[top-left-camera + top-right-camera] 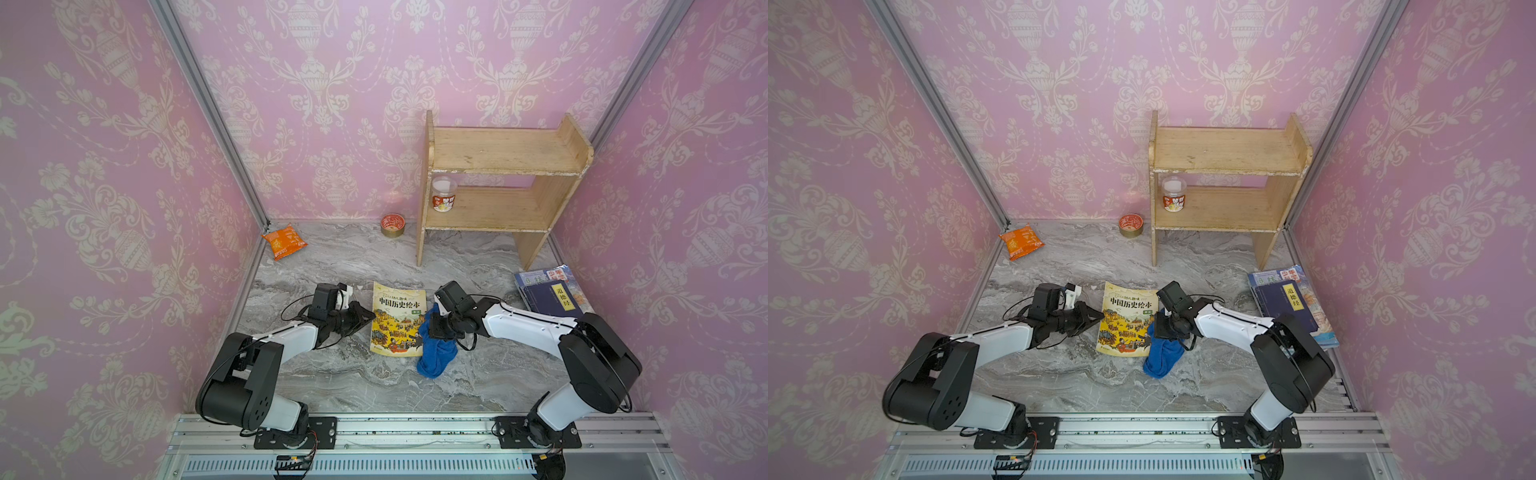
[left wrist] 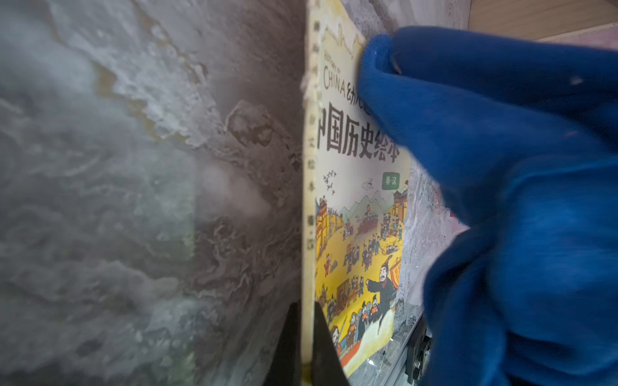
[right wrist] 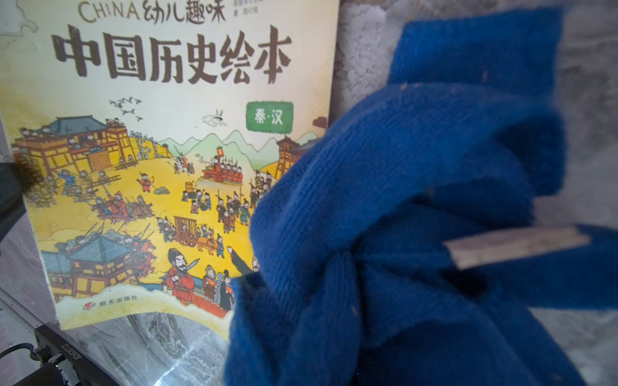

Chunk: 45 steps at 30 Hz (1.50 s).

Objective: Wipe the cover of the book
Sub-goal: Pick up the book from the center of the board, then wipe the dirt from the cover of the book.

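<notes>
Near the middle of the table (image 1: 374,257), the book (image 1: 397,320) lies cover up, its long axis running front to back.
At its spine edge the left end effector (image 1: 368,318) pinches the book, jaws nearly together. The right end effector (image 1: 430,328), nearer the cover, is clamped on the blue cloth (image 1: 434,359), which touches the opposite long edge; the wipe likely runs leftward across the cover.

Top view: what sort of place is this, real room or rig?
Probably a staged test cell, not a real room: pink wallpaper panels held in aluminium posts, a marble-look tabletop, and a metal mounting rail along the front.
</notes>
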Motion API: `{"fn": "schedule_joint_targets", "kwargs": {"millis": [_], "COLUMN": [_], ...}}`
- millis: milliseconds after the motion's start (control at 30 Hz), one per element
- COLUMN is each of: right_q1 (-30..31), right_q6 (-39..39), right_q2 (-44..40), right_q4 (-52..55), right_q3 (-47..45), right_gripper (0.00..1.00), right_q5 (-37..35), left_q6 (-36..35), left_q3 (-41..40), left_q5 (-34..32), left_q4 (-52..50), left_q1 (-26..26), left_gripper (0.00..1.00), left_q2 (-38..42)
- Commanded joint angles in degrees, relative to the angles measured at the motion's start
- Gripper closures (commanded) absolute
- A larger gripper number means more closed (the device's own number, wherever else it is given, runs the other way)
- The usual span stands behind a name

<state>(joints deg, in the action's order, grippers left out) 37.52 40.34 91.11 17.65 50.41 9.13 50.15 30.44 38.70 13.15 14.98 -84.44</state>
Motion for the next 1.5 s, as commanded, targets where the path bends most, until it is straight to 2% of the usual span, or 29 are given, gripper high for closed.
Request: {"fn": "schedule_joint_targets", "kwargs": {"millis": [0,133,167,200,267,433,533,633,767,933,1100,1233,1333,1467], "right_q1": [0.07,0.1,0.09,0.1,-0.07,-0.38,-0.25,0.09,0.93,2.68,3.1,2.88,4.22,5.73], "right_q6": [0.64,0.44,0.4,0.35,-0.27,-3.39,-4.55,-4.04,-1.56,-0.24,-1.4,-4.21,-0.5,3.67], "right_q2": [-1.4,-1.47,-1.67,-1.85,-3.29,-9.45,-12.82,-14.12,-12.34,-8.26,-14.38,-13.88,-12.29,-8.17], "right_q4": [1.2,1.42,1.65,2.13,3.52,14.24,17.79,16.11,9.38,6.27,7.15,11.05,5.06,-1.76], "right_q3": [-0.84,-1.05,-1.19,-1.19,-0.98,5.87,11.97,15.66,15.74,14.27,12.69,15.9,11.82,4.96], "right_gripper": [1.0,1.0,1.0,1.0,1.0,1.0,1.0,1.0,1.0,1.0,1.0,1.0,1.0,1.0], "right_q5": [0.42,0.9,0.53,0.09,-1.2,-9.4,-11.16,-11.11,-12.44,-12.91,-17.5,-12.29,-5.31,-2.06], "left_q6": [0.83,0.25,-0.28,-0.4,0.01,-0.8,-1.06,-0.59,0.29,1.94,2.16,4.79,5.62,6.88], "left_q3": [-0.32,0.36,0.54,0.38,-0.53,-1.66,-2.11,-3.2,-4.83,-7.14,-9.35,-11.34,-11.35,-11.49], "left_q5": [2.34,2.03,1.55,1.23,0.29,-0.73,-1.78,-4.39,-8.05,-10.02,-13.19,-13.42,-13.81,-13.43], "left_q4": [2.98,1.98,0.94,0.67,0.57,-2.69,-4.36,-5.07,-4.85,-1.79,-0.86,5.04,7.33,9.52], "left_q1": [2.19,4.05,4.25,4.37,4.43,5.44,7.81,11.36,14.82,15.51,15.62,16.01,16.82,17.09], "left_gripper": [0.79,0.79,0.81,0.84,1.0,1.0,1.0,1.0,1.0,1.0,1.0,1.0,1.0,1.0], "left_q2": [-2.06,-2.9,-2.77,-2.43,-0.76,3.59,5.2,6.61,7.79,7.97,8.15,7.33,6.15,5.17]}}
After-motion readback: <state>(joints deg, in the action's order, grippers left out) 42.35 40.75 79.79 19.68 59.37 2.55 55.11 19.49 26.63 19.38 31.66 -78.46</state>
